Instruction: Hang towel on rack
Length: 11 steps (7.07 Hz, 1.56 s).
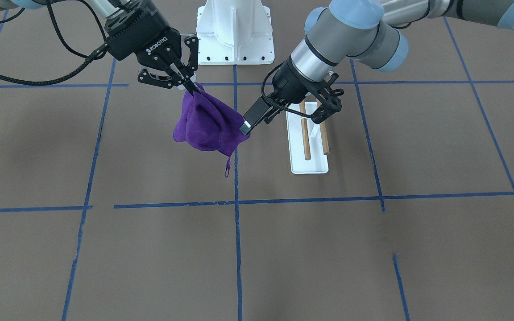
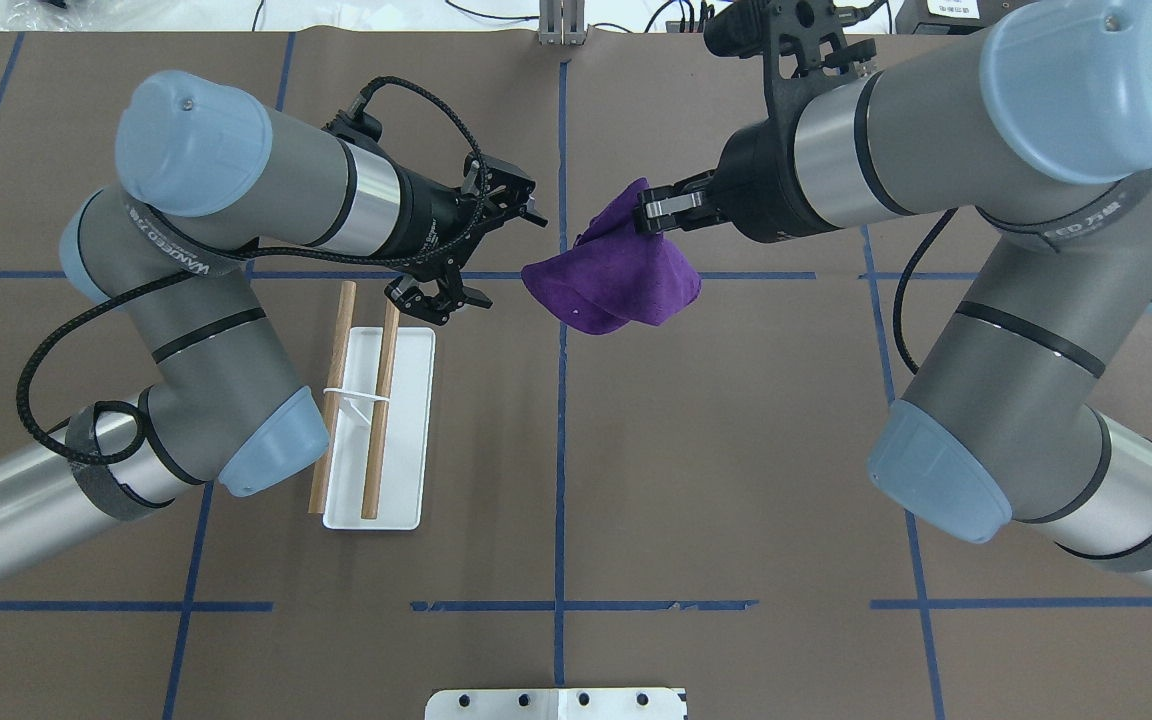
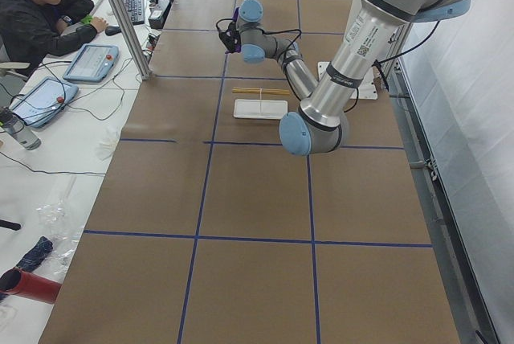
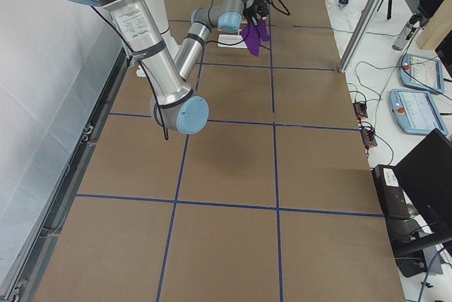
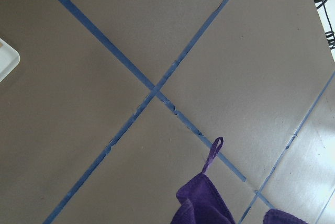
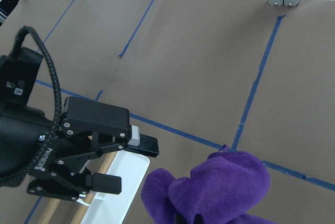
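Note:
My right gripper [image 2: 651, 210] is shut on a bunched purple towel [image 2: 616, 280] and holds it in the air over the table's middle; the towel hangs below the fingers in the front view [image 1: 208, 125], with a small loop dangling. My left gripper [image 2: 506, 255] is open and empty, just left of the towel, with its jaws turned towards it. It shows open in the right wrist view [image 6: 125, 164]. The rack [image 2: 376, 430], a white base with two wooden rods [image 1: 305, 133], stands on the table below and behind the left gripper [image 1: 333, 104].
The white bolted robot pedestal [image 1: 234, 31] stands at the robot's side of the table. Blue tape lines [image 2: 561, 400] cross the brown table cover. An operator [image 3: 40, 14] sits at a side desk with tablets, beyond the table.

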Tool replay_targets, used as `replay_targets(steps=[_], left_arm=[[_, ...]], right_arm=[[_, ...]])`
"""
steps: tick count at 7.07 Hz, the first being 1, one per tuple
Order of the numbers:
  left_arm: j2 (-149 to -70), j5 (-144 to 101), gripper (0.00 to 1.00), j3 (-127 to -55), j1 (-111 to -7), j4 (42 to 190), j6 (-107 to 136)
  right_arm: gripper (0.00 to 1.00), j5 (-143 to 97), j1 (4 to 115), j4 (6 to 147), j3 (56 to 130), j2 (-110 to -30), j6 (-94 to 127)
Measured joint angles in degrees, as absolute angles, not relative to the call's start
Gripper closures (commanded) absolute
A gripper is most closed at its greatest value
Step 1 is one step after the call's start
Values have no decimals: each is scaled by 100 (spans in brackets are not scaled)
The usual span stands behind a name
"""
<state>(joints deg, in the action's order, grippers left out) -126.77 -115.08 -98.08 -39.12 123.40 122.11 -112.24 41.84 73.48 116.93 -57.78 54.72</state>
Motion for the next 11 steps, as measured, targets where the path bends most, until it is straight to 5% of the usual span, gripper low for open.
replay_targets(steps=[2,3,4,6,8,10,11], left_arm=[[-12704,-11433,0,-9792,-3908,12342,12299],[-12712,-11315,14,-9776,-3893,12348,12297],[-12715,-11247,48,-9764,-3873,12353,12292],[-12718,-11217,89,-9762,-3855,12370,12291],[-12712,-11221,100,-9777,-3817,12444,12256],[-12660,-11242,100,-9824,-3792,12471,12227],[-12636,-11257,100,-9839,-3791,12470,12215]], right_arm=[[100,-11201,4183,7348,11746,-5724,5488],[100,-11196,4184,7348,11765,-5698,5496],[100,-11192,4184,7348,11773,-5670,5500],[100,-11182,4185,7348,11775,-5628,5500],[100,-11087,4187,7342,11770,-5607,5492],[100,-11055,4191,7339,11760,-5628,5464],[6,-11066,4188,7342,11753,-5657,5435]])
